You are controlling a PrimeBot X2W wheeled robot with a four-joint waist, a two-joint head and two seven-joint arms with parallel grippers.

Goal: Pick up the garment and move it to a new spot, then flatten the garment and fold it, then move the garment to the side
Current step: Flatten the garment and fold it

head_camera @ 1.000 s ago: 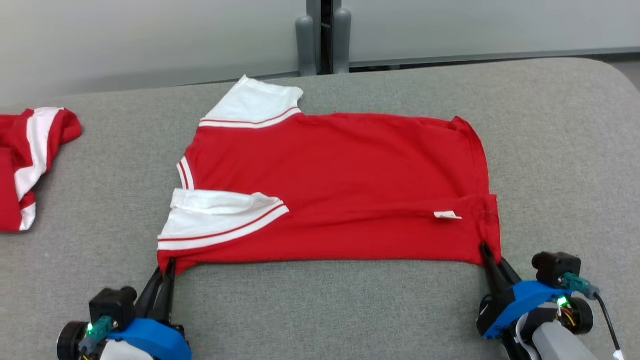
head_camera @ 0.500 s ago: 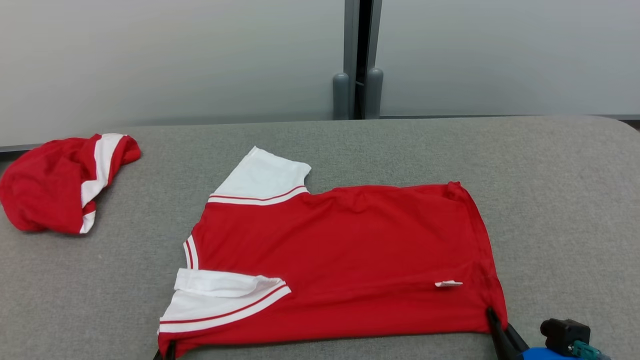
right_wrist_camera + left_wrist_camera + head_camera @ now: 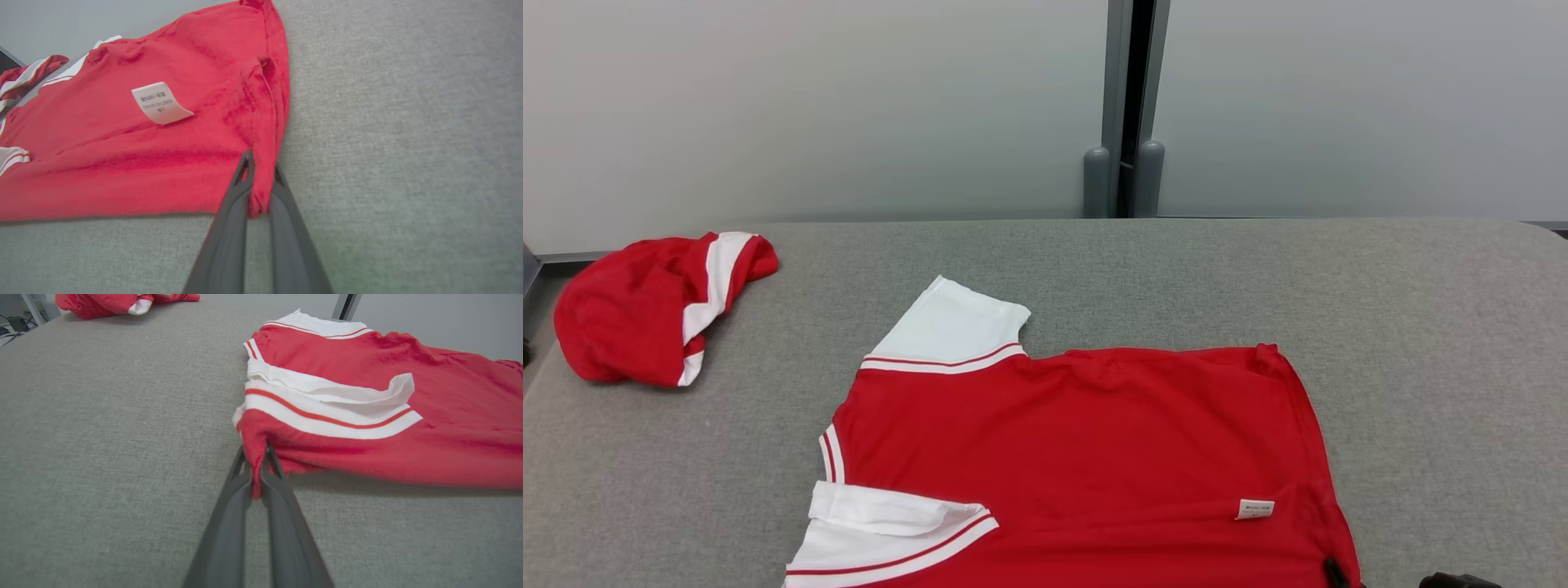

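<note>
left gripper (image 3: pixel 256 457): fingers pressed together on the shirt's near-left corner, just below the folded sleeve; red cloth bunched between them.
right gripper (image 3: pixel 261 173): fingers pressed together on the near-right corner at the hem; cloth pinched between them.
shirt (image 3: pixel 1078 441): red with white sleeves, mostly flat on the grey surface (image 3: pixel 1421 327), in the middle and close to the near edge. Collar end faces left, hem faces right. Near edge sits slightly off the surface between the two pinches, with a shadow under it.
near sleeve (image 3: pixel 327 404): folded in over the body, a bit rumpled.
far sleeve (image 3: pixel 952 327): spread flat, pointing at the far edge.
label (image 3: pixel 160 103): white, on top of the cloth, near the right gripper.
step: looks like dragging the shirt toward me, since both near corners are gripped and have moved level, without a lift.
next: probably open both grippers and let go of the corners. The later fold needs matched height and pace or the crease skews. Untucked far sleeve may stick out.
other garment (image 3: pixel 654 306): red-white heap at the far-left corner, well apart, not in the way.
</note>
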